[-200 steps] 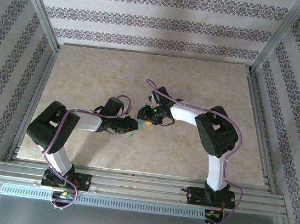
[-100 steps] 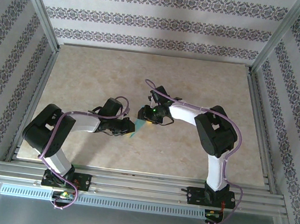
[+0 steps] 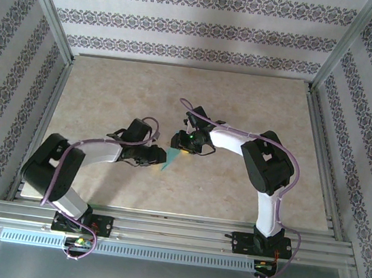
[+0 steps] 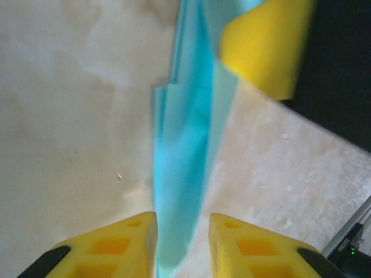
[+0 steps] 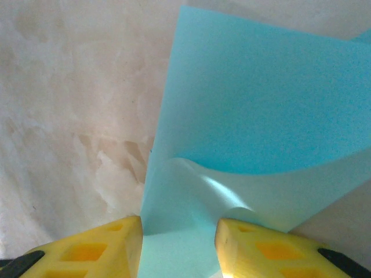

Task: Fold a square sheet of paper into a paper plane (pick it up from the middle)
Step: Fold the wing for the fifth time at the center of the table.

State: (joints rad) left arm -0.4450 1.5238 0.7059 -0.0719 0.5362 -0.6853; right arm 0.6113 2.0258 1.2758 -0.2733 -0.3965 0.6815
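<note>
With left jaws apart around the paper plane (image 4: 179, 174) and the right jaws' grip impossible to tell, it may slip and unfold.

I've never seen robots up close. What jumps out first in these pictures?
The bright turquoise folded paper stands out against the pale marbled table, near its middle. The left tool has its chunky yellow fingers open around the paper, while the right tool seems to pinch its buckled end.
</note>
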